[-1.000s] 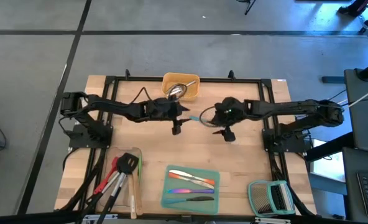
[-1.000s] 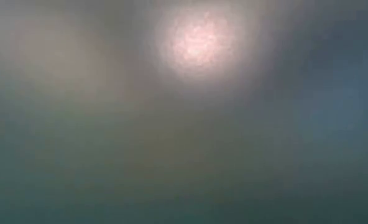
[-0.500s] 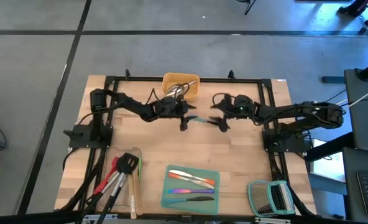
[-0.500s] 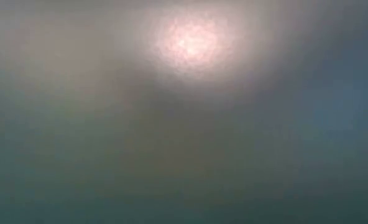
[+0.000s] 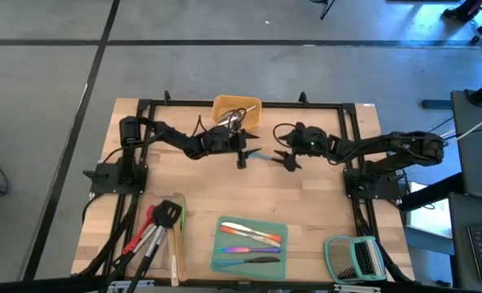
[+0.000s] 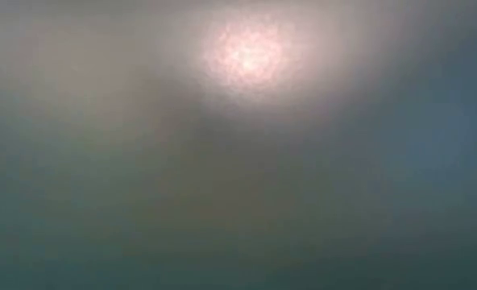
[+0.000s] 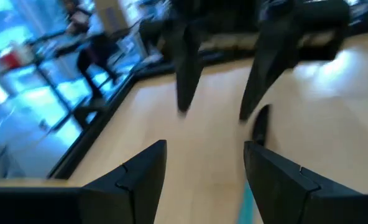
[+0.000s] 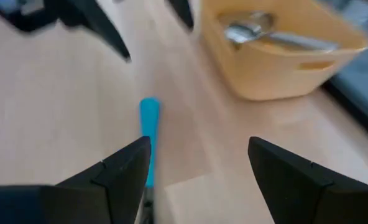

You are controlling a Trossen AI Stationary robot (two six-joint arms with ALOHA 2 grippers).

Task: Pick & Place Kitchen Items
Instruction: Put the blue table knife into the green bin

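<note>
A blue-handled tool (image 5: 261, 157) lies flat on the wooden table between my two grippers. Its blue handle (image 8: 149, 124) points toward my left gripper and its dark end (image 7: 260, 124) toward my right gripper. My left gripper (image 5: 241, 159) is open and low over the table, facing the tool from the left. My right gripper (image 5: 289, 159) is open and faces it from the right, with the handle running just past one fingertip (image 8: 140, 149). Behind them, a steel scoop (image 5: 234, 118) rests in the yellow tray (image 5: 218, 104).
A clear tray (image 5: 178, 198) with several black and red long-handled utensils sits at the near left. A teal tray (image 5: 283, 226) with cutlery is at the near middle, and a green-framed slatted rack (image 5: 355, 259) at the near right. A black frame runs along the table's edges. The low view shows only blur.
Both grippers have come down toward the table and shifted toward the far edge and each other, tipping further away from pointing straight down. They now face one another across the blue-handled tool. Both stayed open.
</note>
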